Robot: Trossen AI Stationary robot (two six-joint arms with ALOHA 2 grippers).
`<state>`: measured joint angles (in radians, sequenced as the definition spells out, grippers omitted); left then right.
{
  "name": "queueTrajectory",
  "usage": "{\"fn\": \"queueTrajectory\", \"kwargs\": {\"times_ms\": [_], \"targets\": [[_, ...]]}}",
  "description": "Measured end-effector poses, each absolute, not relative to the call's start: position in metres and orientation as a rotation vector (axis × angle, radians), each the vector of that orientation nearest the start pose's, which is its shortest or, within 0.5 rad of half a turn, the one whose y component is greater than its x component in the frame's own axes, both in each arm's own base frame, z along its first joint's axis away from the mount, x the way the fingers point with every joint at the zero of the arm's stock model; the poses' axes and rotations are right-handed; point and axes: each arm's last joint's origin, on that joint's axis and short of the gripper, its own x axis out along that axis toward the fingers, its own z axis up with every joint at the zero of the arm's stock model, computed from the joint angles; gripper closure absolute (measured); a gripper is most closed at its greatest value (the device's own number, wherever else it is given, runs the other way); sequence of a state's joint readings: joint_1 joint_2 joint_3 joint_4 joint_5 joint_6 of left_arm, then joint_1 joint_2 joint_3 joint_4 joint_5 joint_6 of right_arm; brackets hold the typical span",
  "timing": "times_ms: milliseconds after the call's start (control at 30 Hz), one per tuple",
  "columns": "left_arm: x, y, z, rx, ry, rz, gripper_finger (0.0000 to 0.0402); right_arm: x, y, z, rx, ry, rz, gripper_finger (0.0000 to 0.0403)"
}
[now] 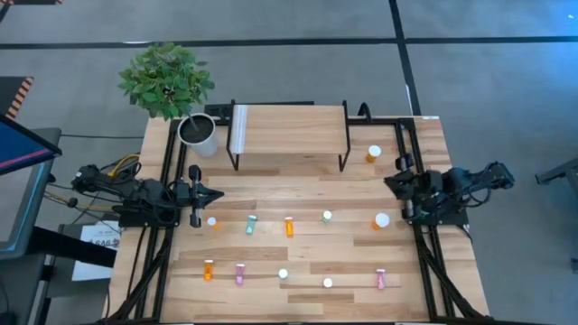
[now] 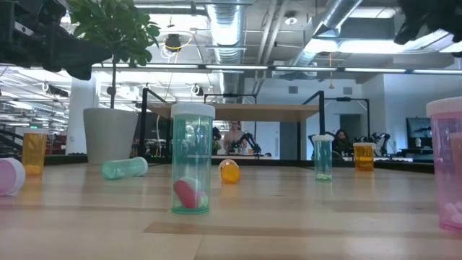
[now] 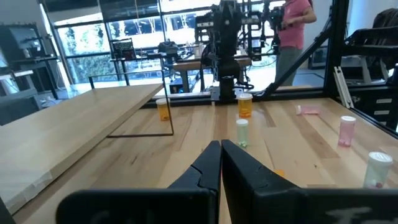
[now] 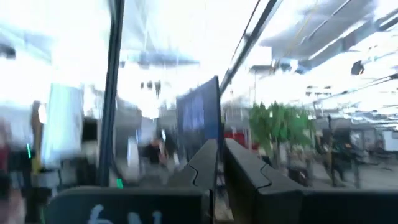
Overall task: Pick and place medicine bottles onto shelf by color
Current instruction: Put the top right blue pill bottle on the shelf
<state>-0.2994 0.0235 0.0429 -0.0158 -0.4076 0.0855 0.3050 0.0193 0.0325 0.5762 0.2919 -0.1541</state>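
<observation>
Several small orange, pink and teal medicine bottles with white caps are scattered on the slatted table. Some stand upright, like a teal one (image 1: 327, 217) and an orange one (image 1: 373, 153). Some lie on their sides, like an orange one (image 1: 289, 226) and a teal one (image 1: 251, 225). The shelf (image 1: 289, 131) stands at the far middle with nothing on its plank top. My left gripper (image 1: 219, 194) is shut and empty above the table's left side; it also shows in the left wrist view (image 3: 221, 155). My right gripper (image 1: 390, 184) is slightly open and empty at the right side, and its wrist view (image 4: 219, 158) looks out at the room.
A white plant pot (image 1: 199, 134) with a leafy plant stands at the far left beside the shelf. Black frame rails (image 1: 167, 181) run along the table's left and right sides. In the low view a teal bottle (image 2: 192, 159) stands close to the camera.
</observation>
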Motion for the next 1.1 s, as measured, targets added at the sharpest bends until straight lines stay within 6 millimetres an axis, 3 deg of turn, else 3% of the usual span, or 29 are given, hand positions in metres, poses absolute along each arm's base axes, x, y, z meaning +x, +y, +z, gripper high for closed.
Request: {"fn": "queueTrajectory", "kwargs": {"times_ms": [133,400,667,833,1100], "targets": [[0.093,-0.017,0.176,0.089,-0.011,0.109,0.0401,0.075,0.014,0.233,0.082,-0.618,-0.037,0.0352],[0.093,-0.017,0.176,0.087,-0.011,0.109,0.0401,0.098,0.019,0.248,0.155,-0.342,-0.123,0.0352],[0.093,-0.017,0.176,0.087,-0.011,0.109,0.0401,0.128,0.031,0.233,0.2,-0.144,-0.199,0.0352],[0.093,-0.017,0.175,0.089,-0.004,0.109,0.0401,0.14,0.042,0.232,0.279,-0.172,-0.198,0.0352],[0.093,-0.017,0.175,0.088,-0.005,0.108,0.0401,0.158,0.072,0.244,0.153,-0.103,-0.315,0.0352]]}}
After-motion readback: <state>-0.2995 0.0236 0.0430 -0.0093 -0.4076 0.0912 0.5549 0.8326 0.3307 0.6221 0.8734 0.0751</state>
